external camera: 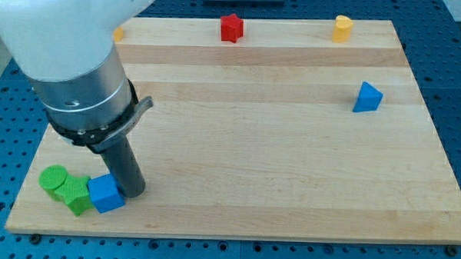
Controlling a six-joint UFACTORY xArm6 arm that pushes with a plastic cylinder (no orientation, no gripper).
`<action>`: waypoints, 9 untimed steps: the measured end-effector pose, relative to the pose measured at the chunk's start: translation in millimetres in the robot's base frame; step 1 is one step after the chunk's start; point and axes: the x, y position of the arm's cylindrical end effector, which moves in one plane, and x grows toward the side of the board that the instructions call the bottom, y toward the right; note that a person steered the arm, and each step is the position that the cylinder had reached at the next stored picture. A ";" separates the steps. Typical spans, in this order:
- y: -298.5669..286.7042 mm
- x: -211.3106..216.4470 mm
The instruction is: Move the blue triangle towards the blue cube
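The blue triangle (368, 97) lies on the wooden board (276, 146) at the view's right, upper part. The blue cube (105, 193) sits near the view's bottom left corner, touching a green block (77, 196). My tip (133, 193) is at the cube's right side, touching or nearly touching it, and far to the left of the blue triangle. The arm's large body hides the board's upper left.
A green cylinder (53, 180) stands left of the green block. A red star-shaped block (232, 27) and a yellow block (342, 28) sit along the top edge. An orange-yellow block (118, 33) peeks out beside the arm at top left.
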 end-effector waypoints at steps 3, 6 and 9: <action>276.8 -69.7; 417.5 -174.7; 305.9 -160.2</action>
